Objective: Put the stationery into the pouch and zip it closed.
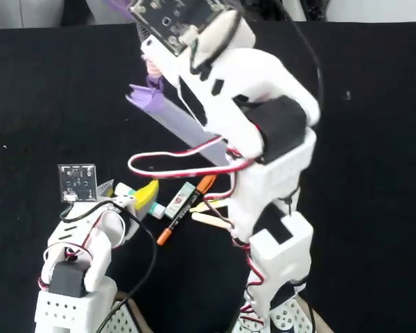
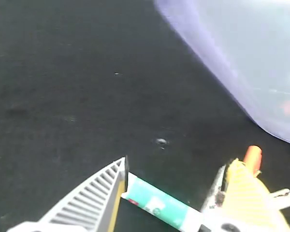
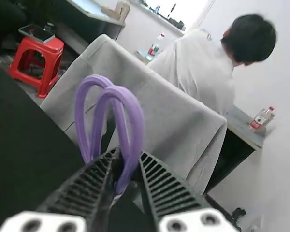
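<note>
My right gripper (image 3: 124, 166) is shut on the purple pull loop (image 3: 117, 108) of the pouch. In the high view that loop (image 1: 152, 69) sits at the top edge, past the right arm's wrist, and the translucent purple pouch (image 1: 180, 121) hangs slanting down from it towards the table's middle. My left gripper (image 2: 171, 193) is open low over the black table, with a teal-and-white stick (image 2: 159, 205) lying between its grey finger (image 2: 94, 200) and yellow finger (image 2: 246, 193). From above, the left gripper (image 1: 128, 193) is at the left end of the stationery pile. The pouch (image 2: 241, 58) lies just beyond it.
An orange pen (image 1: 187, 208), a green-and-white eraser (image 1: 180, 201) and a beige stick (image 1: 211, 220) lie together beneath the pouch's lower end, beside the right arm's base (image 1: 277, 277). The black tablecloth (image 1: 48, 104) spreads to the left and far right. A grey chair back (image 3: 150, 106) stands beyond the table.
</note>
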You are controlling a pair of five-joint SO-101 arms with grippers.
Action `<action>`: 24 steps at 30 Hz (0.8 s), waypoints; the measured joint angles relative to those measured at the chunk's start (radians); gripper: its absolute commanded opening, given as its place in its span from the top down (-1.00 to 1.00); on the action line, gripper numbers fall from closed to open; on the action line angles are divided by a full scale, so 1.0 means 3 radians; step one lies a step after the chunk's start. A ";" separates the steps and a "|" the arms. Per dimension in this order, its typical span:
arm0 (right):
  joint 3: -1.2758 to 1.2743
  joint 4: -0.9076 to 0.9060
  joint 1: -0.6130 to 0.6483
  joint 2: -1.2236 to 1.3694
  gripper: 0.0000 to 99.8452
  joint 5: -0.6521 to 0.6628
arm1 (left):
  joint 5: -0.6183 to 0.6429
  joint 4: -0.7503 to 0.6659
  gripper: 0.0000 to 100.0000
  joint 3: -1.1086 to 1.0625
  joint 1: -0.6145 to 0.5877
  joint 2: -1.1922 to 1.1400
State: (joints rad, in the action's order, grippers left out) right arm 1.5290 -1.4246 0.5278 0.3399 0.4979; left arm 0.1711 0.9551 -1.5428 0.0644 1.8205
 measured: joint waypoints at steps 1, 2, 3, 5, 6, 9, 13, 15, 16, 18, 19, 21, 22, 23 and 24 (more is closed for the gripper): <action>0.0000 0.0000 0.0000 0.0026 0.98 0.0000 | 0.0031 0.0000 0.35 0.0000 0.0036 0.0000; 0.0000 0.0000 0.0000 0.0046 0.98 0.0000 | 0.0097 0.0000 0.34 0.0000 0.0092 0.0000; 0.0000 0.0000 0.0000 0.0051 0.98 0.0000 | 0.0184 0.0000 0.34 0.0000 0.0133 0.0000; 0.0000 0.0000 0.0000 0.0087 0.98 0.0000 | 0.0409 0.0000 0.34 0.0036 0.0159 0.0000; 0.0000 0.0000 0.0000 0.0107 0.98 0.0000 | 0.0532 0.0000 0.34 0.0097 0.0179 0.0000; 0.0000 0.0000 0.0000 0.0159 0.98 0.0000 | 0.0854 0.0000 0.34 0.0292 0.0302 0.0000; 0.0000 0.0000 0.0005 0.0174 0.98 0.0000 | 0.0997 -0.0174 0.35 0.0317 0.0680 0.0000; 0.0000 0.0000 0.0015 0.0205 0.98 0.0000 | 0.1100 -0.0373 0.35 0.0266 0.0793 0.0010; 0.0000 0.0000 0.0041 0.0230 0.98 0.0000 | 0.1125 -0.0486 0.35 0.0256 0.0793 -0.0005; 0.0000 0.0000 0.0113 0.0261 0.98 0.0000 | 0.1161 -0.0721 0.35 0.0240 0.0690 0.0020; 0.0000 0.0000 0.0148 0.0266 0.98 0.0000 | 0.1171 -0.0783 0.35 0.0240 0.0619 0.0015; 0.0000 0.0000 0.0235 0.0266 0.98 0.0000 | 0.1171 -0.0849 0.35 0.0240 0.0425 0.0000; 0.0000 0.0000 0.0281 0.0266 0.98 0.0000 | 0.1171 -0.0864 0.35 0.0240 0.0302 0.0000; 0.0000 0.0000 0.0327 0.0266 0.98 0.0000 | 0.1171 -0.0875 0.35 0.0240 0.0194 0.0000; 0.0000 0.0000 0.0368 0.0266 0.98 0.0000 | 0.1171 -0.0885 0.35 0.0240 0.0113 0.0000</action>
State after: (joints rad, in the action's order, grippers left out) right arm 1.5290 -1.4246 0.6383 0.4196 0.4979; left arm 0.5224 0.6897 -1.4707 0.0982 1.8205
